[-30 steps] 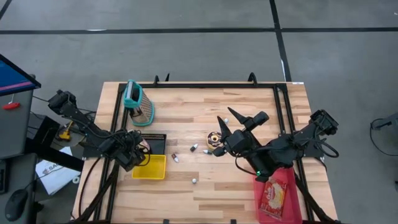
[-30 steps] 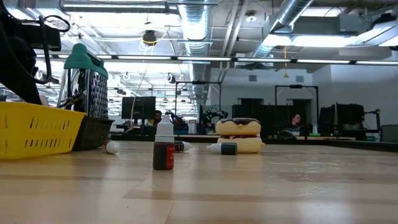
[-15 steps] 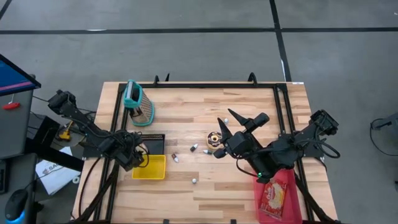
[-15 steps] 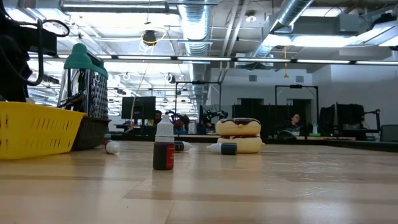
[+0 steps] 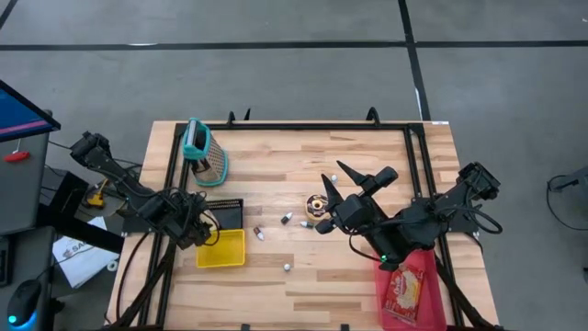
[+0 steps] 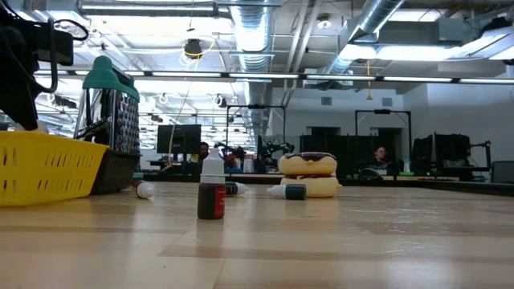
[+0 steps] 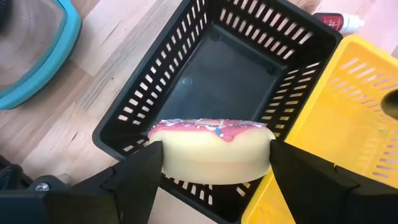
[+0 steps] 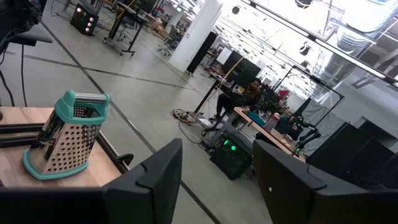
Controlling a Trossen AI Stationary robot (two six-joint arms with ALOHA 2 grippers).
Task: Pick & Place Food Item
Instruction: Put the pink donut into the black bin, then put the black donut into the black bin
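A pink-frosted donut (image 7: 211, 146) hangs over the black basket (image 7: 224, 74), between the fingers of my left gripper (image 7: 214, 160), which is shut on it. In the high view that gripper (image 5: 202, 224) sits at the table's left, above the black basket (image 5: 230, 211) and the yellow basket (image 5: 223, 248). A chocolate-topped donut (image 6: 307, 163) rests on a plain one (image 6: 309, 186) at mid table. My right gripper (image 5: 354, 180) is raised above the table's middle, open and holding nothing; the right wrist view shows its fingers (image 8: 155, 177) apart. My left gripper pinches the pink donut by two opposite sides of its pale rim (image 7: 163, 157) between its two fingers. The fingers slant downward onto it. The donut is held on edge with the frosting facing sideways, lifted clear above the black basket's wall.
A teal-handled grater (image 5: 206, 153) stands at the far left. Several small bottles (image 6: 212, 189) lie and stand around mid table. A red snack bag (image 5: 410, 290) lies near the right front corner. The yellow basket (image 7: 348, 118) adjoins the black one.
My left gripper has tipped a little above the baskets without travelling; the black basket shows more from above than before. The right arm and the table's things have kept still.
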